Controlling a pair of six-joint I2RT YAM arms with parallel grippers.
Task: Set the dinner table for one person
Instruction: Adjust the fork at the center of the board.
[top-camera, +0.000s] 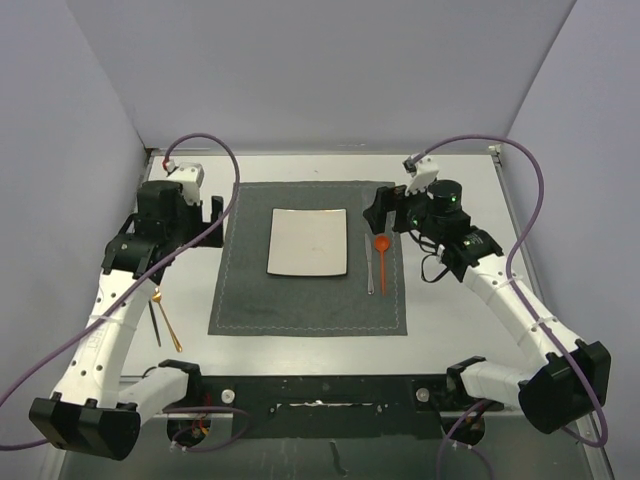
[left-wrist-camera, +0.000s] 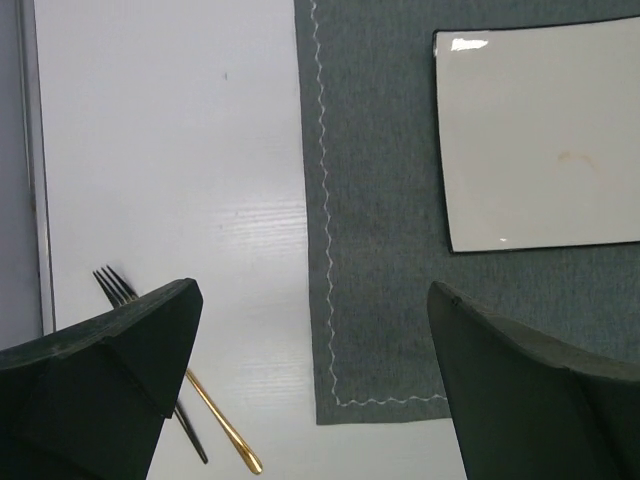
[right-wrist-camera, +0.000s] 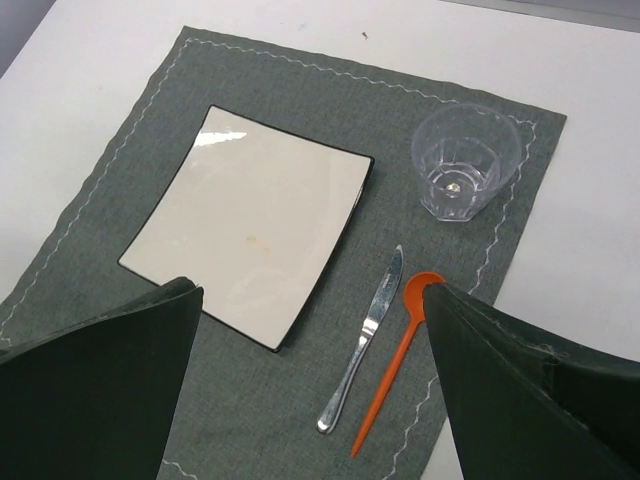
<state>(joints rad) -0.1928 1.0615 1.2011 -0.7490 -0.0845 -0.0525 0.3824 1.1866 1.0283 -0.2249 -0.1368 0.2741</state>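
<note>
The dinner table (top-camera: 440, 330) is a white tabletop with a dark grey stitched placemat (top-camera: 240, 290) in its middle. A square white plate (top-camera: 308, 242) lies on the mat. To the plate's right lie a silver knife (top-camera: 369, 265) and an orange spoon (top-camera: 382, 255). A clear glass (right-wrist-camera: 465, 160) stands at the mat's far right corner. My left gripper (left-wrist-camera: 312, 300) hovers open over the mat's left edge, holding nothing. My right gripper (right-wrist-camera: 312, 295) hangs open above the knife (right-wrist-camera: 365, 350) and spoon (right-wrist-camera: 395, 375), also holding nothing.
A black fork (left-wrist-camera: 115, 285) and a gold-handled utensil (left-wrist-camera: 225, 430) lie crossed on the bare table (left-wrist-camera: 170, 150) left of the mat, near the left arm (top-camera: 110, 300). Grey walls enclose the table on three sides. A black rail (top-camera: 320, 385) runs along the front.
</note>
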